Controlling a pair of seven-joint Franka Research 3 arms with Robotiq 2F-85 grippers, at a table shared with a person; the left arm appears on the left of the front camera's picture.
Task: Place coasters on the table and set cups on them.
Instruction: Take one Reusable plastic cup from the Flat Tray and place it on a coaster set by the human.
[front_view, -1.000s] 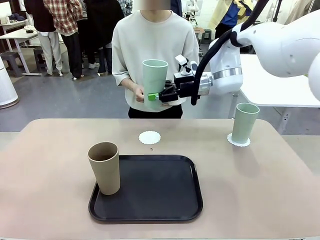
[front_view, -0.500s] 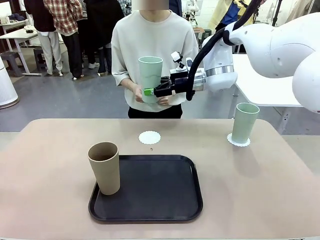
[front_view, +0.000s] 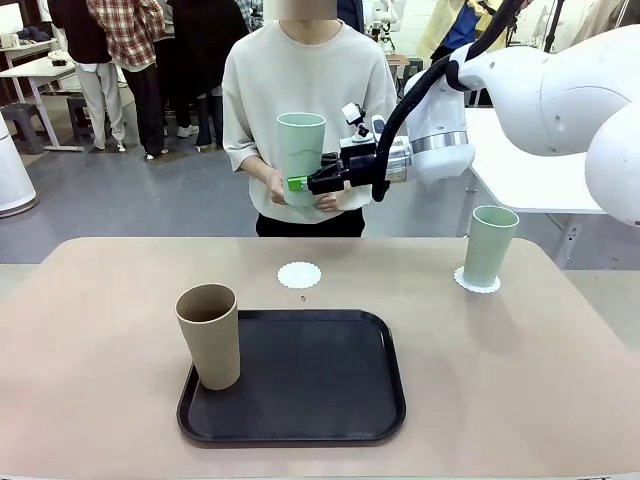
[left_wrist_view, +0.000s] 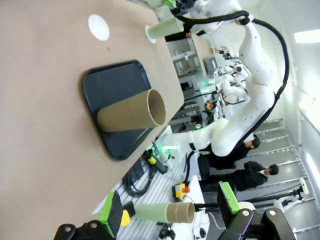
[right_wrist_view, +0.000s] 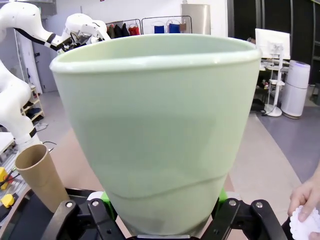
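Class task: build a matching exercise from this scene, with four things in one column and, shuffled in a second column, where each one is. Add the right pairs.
Column A
1. brown cup
2. right-hand green cup
3. raised green cup
4. bare coaster

Column B
a. gripped by the right end effector, above the table
b. lying on the table beyond the tray, nothing on it
c. standing at the tray's left edge
d. standing on the right-hand coaster

Pairs: 1-c, 2-d, 3-a, 4-b
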